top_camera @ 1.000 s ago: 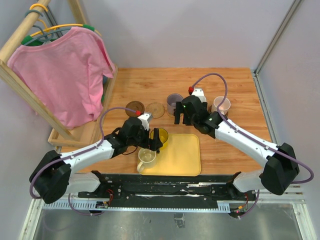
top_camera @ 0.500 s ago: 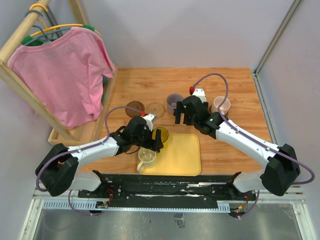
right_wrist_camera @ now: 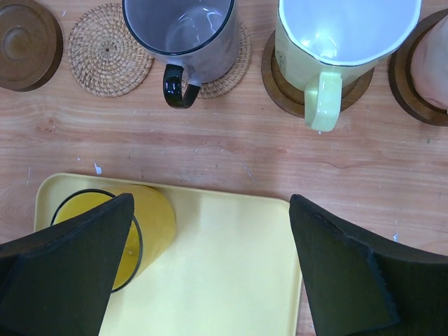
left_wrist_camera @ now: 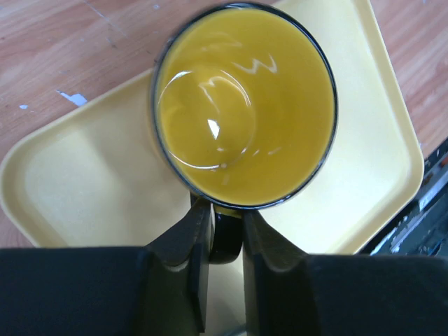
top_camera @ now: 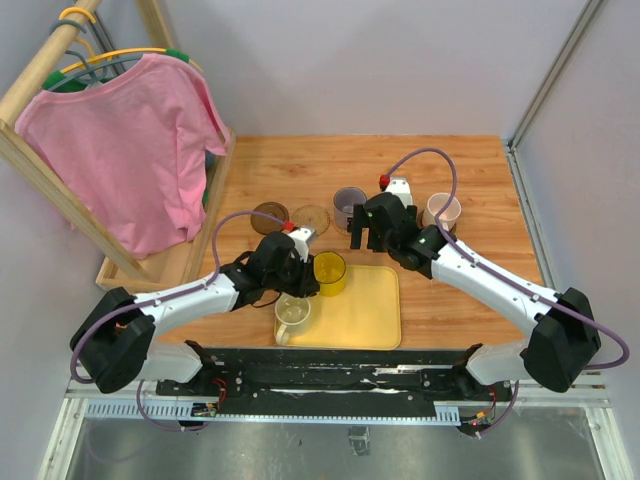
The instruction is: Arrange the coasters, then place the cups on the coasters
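Note:
In the left wrist view the translucent yellow cup (left_wrist_camera: 245, 105) stands on the yellow tray (left_wrist_camera: 77, 175), and my left gripper (left_wrist_camera: 222, 210) is shut on its dark handle (left_wrist_camera: 226, 238). From above, this cup (top_camera: 329, 272) sits at the tray's back left, with the cream cup (top_camera: 292, 313) in front of it. My right gripper (right_wrist_camera: 210, 266) hangs open above the tray. Beyond it, the purple-grey cup (right_wrist_camera: 182, 31) stands on a tan coaster (right_wrist_camera: 236, 59), the white cup (right_wrist_camera: 343, 35) on a brown coaster (right_wrist_camera: 276, 77), and the pink cup (right_wrist_camera: 432, 59) on another brown one (right_wrist_camera: 402, 77). A brown coaster (right_wrist_camera: 28, 35) and a tan coaster (right_wrist_camera: 108, 49) lie bare.
A wooden rack (top_camera: 60, 190) with a pink shirt (top_camera: 130, 150) stands at the table's left edge. Grey walls close the back and right sides. The tray (top_camera: 370, 310) lies near the front edge between the arms.
My left gripper has closed from wide open onto the yellow cup's handle, and the cup has shifted slightly right. The right arm has barely moved.

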Robot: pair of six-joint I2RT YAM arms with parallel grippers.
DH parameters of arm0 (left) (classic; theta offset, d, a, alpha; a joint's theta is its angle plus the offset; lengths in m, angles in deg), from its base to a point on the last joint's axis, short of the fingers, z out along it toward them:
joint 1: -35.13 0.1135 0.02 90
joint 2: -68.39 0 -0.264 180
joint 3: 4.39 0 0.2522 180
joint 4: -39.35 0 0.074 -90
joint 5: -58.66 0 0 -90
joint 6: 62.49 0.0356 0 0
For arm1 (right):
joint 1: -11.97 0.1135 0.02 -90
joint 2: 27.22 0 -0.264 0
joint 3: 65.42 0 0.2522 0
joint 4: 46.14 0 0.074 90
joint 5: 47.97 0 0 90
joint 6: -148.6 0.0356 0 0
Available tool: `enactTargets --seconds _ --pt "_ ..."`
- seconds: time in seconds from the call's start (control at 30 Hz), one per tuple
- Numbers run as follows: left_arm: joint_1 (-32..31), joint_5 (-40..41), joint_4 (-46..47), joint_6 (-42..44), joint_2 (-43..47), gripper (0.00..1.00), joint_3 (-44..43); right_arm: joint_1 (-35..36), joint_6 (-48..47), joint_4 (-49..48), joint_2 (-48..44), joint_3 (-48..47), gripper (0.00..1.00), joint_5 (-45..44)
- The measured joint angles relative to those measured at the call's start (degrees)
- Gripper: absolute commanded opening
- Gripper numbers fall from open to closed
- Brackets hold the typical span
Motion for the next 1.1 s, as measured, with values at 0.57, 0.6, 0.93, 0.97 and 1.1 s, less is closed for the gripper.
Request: enactTargets --seconds 0.57,0.6,0.93,0.97,1.1 --pt "-1.0 1.3 -0.6 1.7 0.0 0.00 -0.5 0.0 0.3 0.0 0.0 0.0 0.94 0.0" --pt "-1.2 1.7 -0.6 1.8 0.1 0.00 -0.5 0.0 0.3 0.0 0.0 0.0 0.94 0.0" --pt "-1.3 8.1 -1.9 2.8 0.6 0.00 -1.4 0.0 0.2 -0.7 -0.6 0.2 0.95 0.0" --pt "-1.3 8.7 -1.9 2.8 0.6 0.00 -1.6 0.0 0.2 -0.7 -0.7 0.3 0.95 0.0" --pt "-1.3 10.4 -2.1 3.0 1.2 0.00 -2.5 0.0 0.2 -0.9 -1.0 0.5 0.94 -0.3"
